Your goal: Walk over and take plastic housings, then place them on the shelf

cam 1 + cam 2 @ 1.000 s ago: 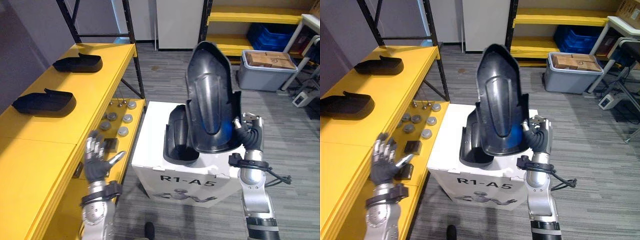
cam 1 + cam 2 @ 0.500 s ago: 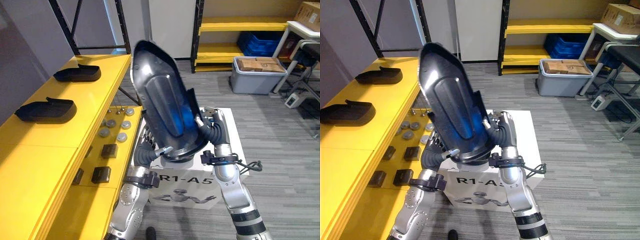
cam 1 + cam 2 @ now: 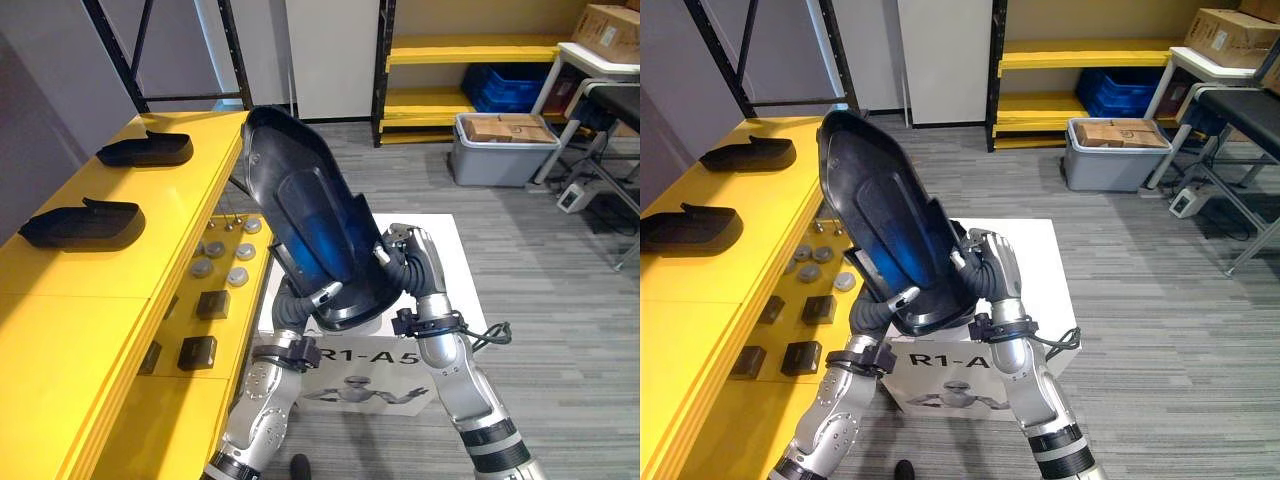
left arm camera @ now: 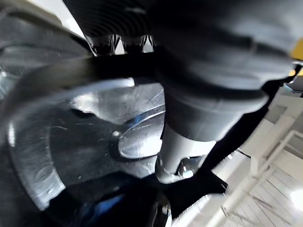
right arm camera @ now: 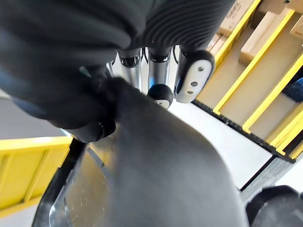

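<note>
Housing (image 3: pixel 310 235) held in both hands above the box (image 3: pixel 456 262).
Tilted, top end leaning toward the shelf (image 3: pixel 150 255). Left hand (image 3: pixel 325 294) pinching the lower rim, thumb across the front, fingers hidden behind. Right hand (image 3: pixel 408 262) curled round the right edge. Near housing (image 3: pixel 82 222) and far housing (image 3: pixel 145 150) lying on the shelf, well apart. Small discs (image 3: pixel 222 262) and blocks (image 3: pixel 198 350) on the shelf's lower ledge beside the box.

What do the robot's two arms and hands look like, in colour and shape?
Both arms are silver-grey rounded segments with black bands at the wrists. The left hand and right hand wear dark ribbed covers and have silver fingers with dark tips.
</note>
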Motion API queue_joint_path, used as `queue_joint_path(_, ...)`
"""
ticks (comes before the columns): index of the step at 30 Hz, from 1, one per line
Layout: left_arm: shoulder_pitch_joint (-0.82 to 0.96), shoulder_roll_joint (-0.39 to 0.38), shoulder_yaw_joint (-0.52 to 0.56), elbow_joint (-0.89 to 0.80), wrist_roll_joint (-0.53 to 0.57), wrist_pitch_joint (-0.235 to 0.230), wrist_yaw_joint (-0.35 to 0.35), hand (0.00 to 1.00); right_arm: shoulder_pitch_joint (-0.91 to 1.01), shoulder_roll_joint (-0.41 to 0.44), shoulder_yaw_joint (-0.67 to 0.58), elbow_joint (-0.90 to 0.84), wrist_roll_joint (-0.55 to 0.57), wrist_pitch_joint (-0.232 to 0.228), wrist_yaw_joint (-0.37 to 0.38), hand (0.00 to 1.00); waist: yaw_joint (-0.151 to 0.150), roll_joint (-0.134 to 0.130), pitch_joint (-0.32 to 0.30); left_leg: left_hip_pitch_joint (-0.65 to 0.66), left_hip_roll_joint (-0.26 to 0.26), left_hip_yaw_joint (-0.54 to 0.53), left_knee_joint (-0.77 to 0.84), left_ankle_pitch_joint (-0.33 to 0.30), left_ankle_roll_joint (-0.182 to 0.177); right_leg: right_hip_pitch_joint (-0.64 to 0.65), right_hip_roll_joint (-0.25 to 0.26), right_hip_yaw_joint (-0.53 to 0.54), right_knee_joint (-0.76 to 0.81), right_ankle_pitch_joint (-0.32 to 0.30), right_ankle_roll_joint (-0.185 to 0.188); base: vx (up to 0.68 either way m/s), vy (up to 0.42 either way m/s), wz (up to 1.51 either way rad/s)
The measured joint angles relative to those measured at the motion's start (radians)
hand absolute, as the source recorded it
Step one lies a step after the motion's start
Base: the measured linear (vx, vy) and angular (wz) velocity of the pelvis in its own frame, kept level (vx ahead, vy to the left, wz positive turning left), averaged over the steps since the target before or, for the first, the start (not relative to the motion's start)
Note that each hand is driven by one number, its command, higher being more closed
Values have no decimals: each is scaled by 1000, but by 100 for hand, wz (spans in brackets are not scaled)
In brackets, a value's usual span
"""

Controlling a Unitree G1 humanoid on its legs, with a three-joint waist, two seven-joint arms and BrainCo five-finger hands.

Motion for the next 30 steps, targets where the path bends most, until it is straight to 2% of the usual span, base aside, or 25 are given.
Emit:
queue_joint_path(5, 0, 24, 40, 16, 5, 13, 17, 100, 59, -8, 40, -2, 22, -65, 19, 0, 1, -1, -5, -4, 1, -7, 0, 5, -1, 0, 2, -7, 0, 1, -2, -15, 2, 3)
queue_joint_path(8, 0, 33, 47, 16, 52, 21, 17, 100, 80, -18, 38, -1, 48, -70, 31, 0, 2, -2, -5, -6, 1, -12, 0, 8, -2, 0, 3, -10, 0, 3, -4, -32, 6, 5)
queue_joint_path(12, 1, 30, 63, 3, 165, 29, 9, 100, 94, -45, 6, -7, 155, -74, 84, 0, 4, -6, -7, -8, 2, -14, 0, 12, 0, -1, 4, -11, 0, 6, -5, -8, 2, 1)
queue_joint_path(15, 6, 15, 67, -29, 264, 29, -4, 100, 115, -49, -44, -63, 286, -91, 135, 0, 6, -9, -8, -8, 2, -14, 0, 12, 0, -1, 4, -10, 0, 7, -4, 0, 0, 0)
queue_joint_path(17, 21, -20, 86, -40, 302, 29, -23, 100, 114, -50, -126, -153, 378, -112, 152, 0, 5, -10, -7, -8, 2, -13, -1, 12, -1, -2, 4, -9, -1, 8, -3, 0, 0, 0)
queue_joint_path(22, 116, -21, 171, -41, 336, 30, -42, 100, 107, -88, -386, -274, 541, -167, 153, 0, 1, -16, -9, -10, 9, 0, 0, 9, -5, -9, 9, 2, -4, 10, -4, 0, 0, -7)
queue_joint_path(27, 177, -28, 242, -48, 357, 30, -45, 100, 133, -106, -592, -273, 590, -190, 144, 0, -4, -16, -10, -21, 16, 7, 0, 7, -6, -19, 15, 9, -17, 18, -2, -1, 0, -6)
queue_joint_path(30, 212, -48, 272, -57, 375, 30, -49, 100, 209, -100, -711, -154, 592, -194, 127, 0, -9, -22, -14, -24, 16, 8, 0, 7, -7, -22, 15, 11, -18, 18, -2, 0, 0, 0)
